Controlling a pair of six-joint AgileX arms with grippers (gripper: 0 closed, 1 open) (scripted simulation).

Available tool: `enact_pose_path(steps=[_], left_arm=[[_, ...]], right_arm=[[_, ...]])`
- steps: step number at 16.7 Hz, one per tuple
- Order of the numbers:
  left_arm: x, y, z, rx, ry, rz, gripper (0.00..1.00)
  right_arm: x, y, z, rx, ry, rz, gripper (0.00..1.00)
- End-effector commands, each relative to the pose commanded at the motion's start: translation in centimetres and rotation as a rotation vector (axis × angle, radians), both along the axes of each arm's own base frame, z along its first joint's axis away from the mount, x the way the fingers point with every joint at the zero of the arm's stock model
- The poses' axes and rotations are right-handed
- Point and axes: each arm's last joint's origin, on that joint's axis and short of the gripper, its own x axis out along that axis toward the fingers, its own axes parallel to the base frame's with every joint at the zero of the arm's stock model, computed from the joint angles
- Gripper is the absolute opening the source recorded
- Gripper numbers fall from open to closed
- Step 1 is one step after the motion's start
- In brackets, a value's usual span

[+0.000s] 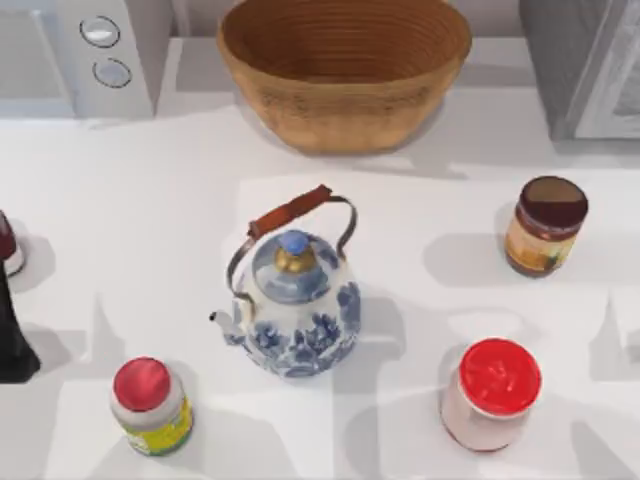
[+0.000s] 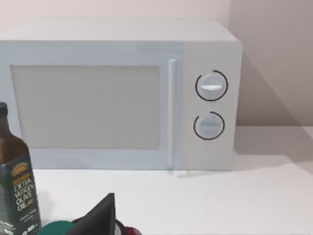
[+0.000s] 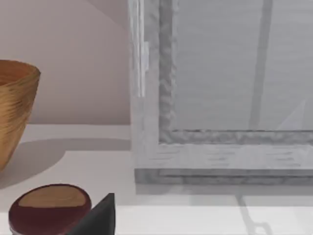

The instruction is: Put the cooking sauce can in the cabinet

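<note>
Spreading across the top view, the white worktop (image 1: pixel 150 290) carries everything. At its far right corner stands the cabinet (image 1: pixel 585 65), a large dark grey boxy unit with a paler grey framed door panel; the right wrist view faces that door (image 3: pixel 234 73), which looks closed. At the far left corner sits a white microwave oven with two round knobs (image 2: pixel 122 98). Between them, at the far edge, rests a wide woven wicker basket (image 1: pixel 345 65). A blue-and-white porcelain kettle with a brown-wrapped wire handle (image 1: pixel 297 305) stands mid-worktop.

Near the front right is a white jar with a red lid (image 1: pixel 491 393). The cooking sauce can (image 1: pixel 546 226), a small round jar with a dark maroon-brown lid and orange-tan label, stands upright on the right side, in front of the cabinet and well apart from it; its label's print cannot be read. At the front left stands a red-lidded bottle with a yellow-green label (image 1: pixel 151 406), writing illegible.

In the left wrist view, a dark green bottle (image 2: pixel 14 176) reads "EXTRA VIRGIN OLIVE OIL".

Whether either AgileX gripper is spread or pressed together cannot be told.
</note>
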Motion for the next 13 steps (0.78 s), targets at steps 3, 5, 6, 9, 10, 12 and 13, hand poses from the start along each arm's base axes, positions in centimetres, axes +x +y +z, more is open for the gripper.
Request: enact_pose_path(steps=[3,5,6,9,10,12,13], left_arm=[[0.0,0.0,0.0,0.000,0.000,0.000,1.00],[0.0,0.0,0.0,0.000,0.000,0.000,1.00],[0.0,0.0,0.0,0.000,0.000,0.000,1.00],[0.0,0.0,0.0,0.000,0.000,0.000,1.00],[0.0,0.0,0.0,0.000,0.000,0.000,1.00],[0.0,0.0,0.0,0.000,0.000,0.000,1.00],[0.0,0.0,0.0,0.000,0.000,0.000,1.00]], right_arm=[[0.0,0.0,0.1,-0.009,0.010,0.003,1.00],[0.1,0.0,0.5,-0.053,0.059,0.019,1.00],[0.2,-0.1,0.9,-0.087,0.098,0.034,1.00],[1.1,-0.2,2.3,-0.215,0.259,0.116,1.00],[1.5,-0.3,2.9,-0.258,0.323,0.158,1.00],[2.9,-0.6,4.0,-0.335,0.455,0.265,1.00],[3.8,-0.8,4.6,-0.367,0.519,0.331,1.00]])
